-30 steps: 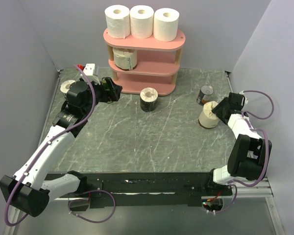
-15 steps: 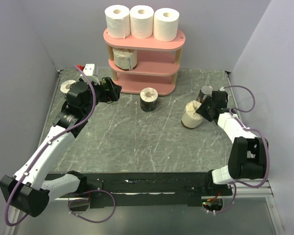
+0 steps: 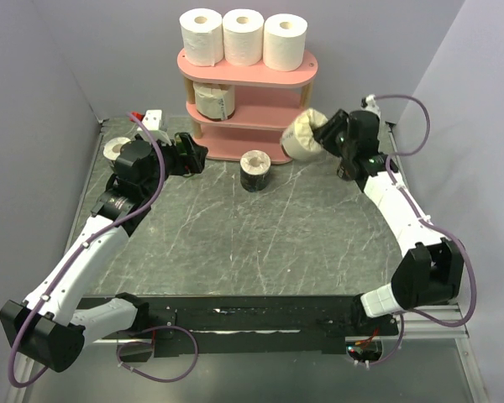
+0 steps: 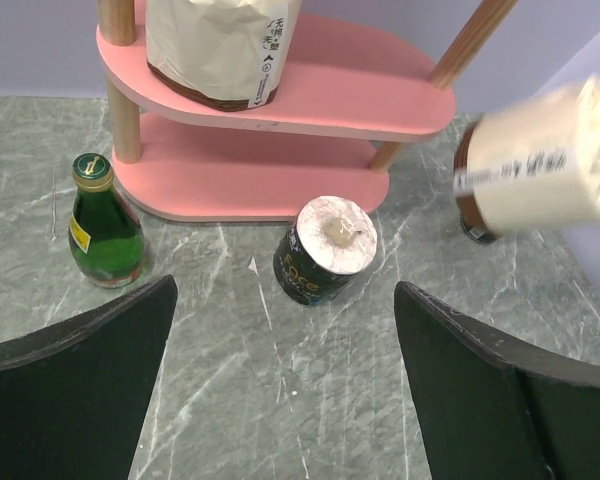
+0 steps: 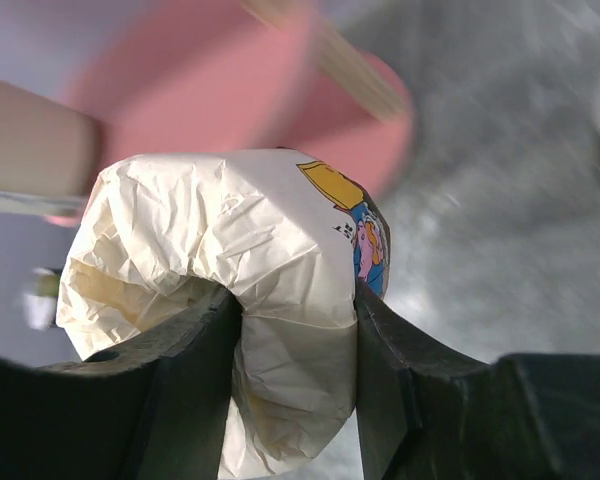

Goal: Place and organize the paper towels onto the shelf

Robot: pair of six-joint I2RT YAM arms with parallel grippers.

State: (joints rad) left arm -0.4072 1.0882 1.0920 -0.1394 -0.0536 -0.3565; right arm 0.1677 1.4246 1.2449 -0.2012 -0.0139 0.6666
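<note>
While the right jaws are clamped on a cream roll point(image 3: 299, 137), its crinkled wrapper dents inward where the fingers point(image 5: 185, 380) squeeze it. That roll hangs in the air, clear of the worktop point(image 3: 235, 243). It is tipped onto its side just beside the right end of the shelf point(image 3: 260, 78), about level with the two lower boards. Whether it touches the shelf cannot be told. The right arm point(image 3: 386, 189) stretches out toward that same end of the shelf.

On the shelf's top board three white rolls point(image 3: 243, 36) stand upright in a row, side by side. On the middle board, toward the shelf's left end, a second cream roll point(image 3: 213, 101) stands in its printed wrapper.

In front of the shelf, near its middle, a dark-banded roll point(image 3: 255, 171) stands upright on the worktop, apart from the bottom board. A pale-topped roll point(image 3: 115, 149) sits well to the left of the shelf, partly hidden behind the left arm point(image 3: 92, 243). In the left wrist view a green bottle point(image 4: 105, 232) stands on the worktop just beside the left end of the shelf's bottom board. A dark can point(image 4: 472, 215) shows partly behind the held roll, off the shelf's right end.

The left jaws are spread wide with nothing between them, held above the worktop to the front left of the shelf and facing it.
</note>
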